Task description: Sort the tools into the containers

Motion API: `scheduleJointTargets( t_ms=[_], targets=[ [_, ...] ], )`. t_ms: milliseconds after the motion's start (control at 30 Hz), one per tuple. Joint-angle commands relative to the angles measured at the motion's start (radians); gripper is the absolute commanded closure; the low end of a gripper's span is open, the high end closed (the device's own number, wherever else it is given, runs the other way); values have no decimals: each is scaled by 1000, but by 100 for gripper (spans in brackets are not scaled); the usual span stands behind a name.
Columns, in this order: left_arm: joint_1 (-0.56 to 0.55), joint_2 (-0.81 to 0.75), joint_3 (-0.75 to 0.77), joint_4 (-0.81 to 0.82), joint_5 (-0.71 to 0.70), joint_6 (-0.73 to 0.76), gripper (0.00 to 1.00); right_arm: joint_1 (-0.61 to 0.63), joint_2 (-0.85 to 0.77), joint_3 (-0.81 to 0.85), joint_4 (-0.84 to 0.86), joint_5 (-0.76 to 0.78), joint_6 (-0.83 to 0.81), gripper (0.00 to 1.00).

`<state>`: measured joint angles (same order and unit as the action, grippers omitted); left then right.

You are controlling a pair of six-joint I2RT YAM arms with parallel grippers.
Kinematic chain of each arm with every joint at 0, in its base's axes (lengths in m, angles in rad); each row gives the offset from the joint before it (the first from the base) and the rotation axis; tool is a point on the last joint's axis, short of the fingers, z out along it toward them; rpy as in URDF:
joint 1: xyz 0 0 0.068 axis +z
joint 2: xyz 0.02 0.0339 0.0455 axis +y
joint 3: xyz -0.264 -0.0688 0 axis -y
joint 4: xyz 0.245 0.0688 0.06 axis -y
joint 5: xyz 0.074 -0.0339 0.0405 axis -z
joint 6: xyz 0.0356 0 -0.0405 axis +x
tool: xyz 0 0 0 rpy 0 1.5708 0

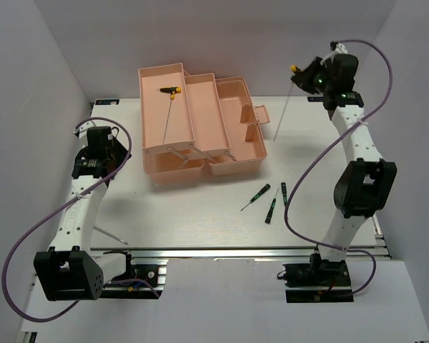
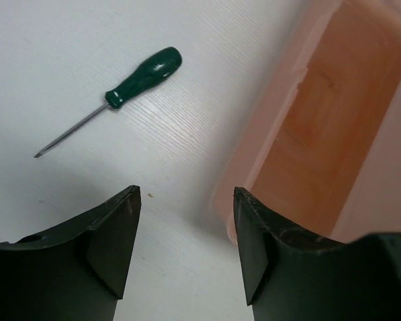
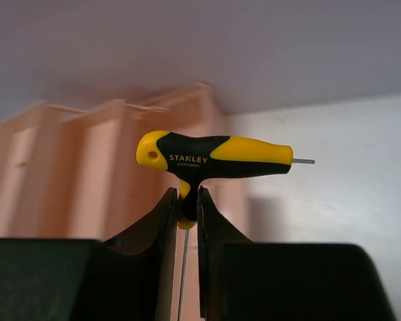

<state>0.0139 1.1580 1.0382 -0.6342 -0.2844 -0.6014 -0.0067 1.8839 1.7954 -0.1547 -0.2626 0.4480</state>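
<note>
I see the yellow-and-black rod (image 3: 214,157) clenched by its stem in the right gripper (image 3: 185,200), up over the bench's (image 1: 200,218) far right corner. A second rod (image 1: 170,103) lies in the toolbox's (image 1: 232,168) far-left tray. 3 small screwdrivers (image 1: 271,206) lie toward the near edge. The left gripper (image 2: 186,194) hangs released by the left edge, near the larger screwdriver (image 2: 144,77)

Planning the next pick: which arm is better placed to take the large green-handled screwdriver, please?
Left: the left gripper, open, hovers near the green-handled screwdriver; the right gripper is shut on a yellow-and-black T-handled rod.
</note>
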Motion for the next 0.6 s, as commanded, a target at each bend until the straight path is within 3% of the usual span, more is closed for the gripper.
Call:
scheduleJointTargets(
  t_ms=[0, 133, 267, 400, 567],
  targets=[
    [27, -6, 5, -15, -32, 17, 32, 162, -66, 87, 118, -205, 43, 100],
    [32, -14, -7, -9, -24, 17, 32, 362, -52, 173, 158, -178, 75, 100],
    [32, -30, -13, -7, -18, 15, 32, 542, 119, 355, 181, -90, 123, 100],
    [34, -63, -35, 7, 2, 12, 32, 611, 286, 618, 202, 2, 178, 100],
    [32, -98, -67, 1, 17, -5, 32, 671, 326, 581, 331, 98, 126, 100]
  ],
)
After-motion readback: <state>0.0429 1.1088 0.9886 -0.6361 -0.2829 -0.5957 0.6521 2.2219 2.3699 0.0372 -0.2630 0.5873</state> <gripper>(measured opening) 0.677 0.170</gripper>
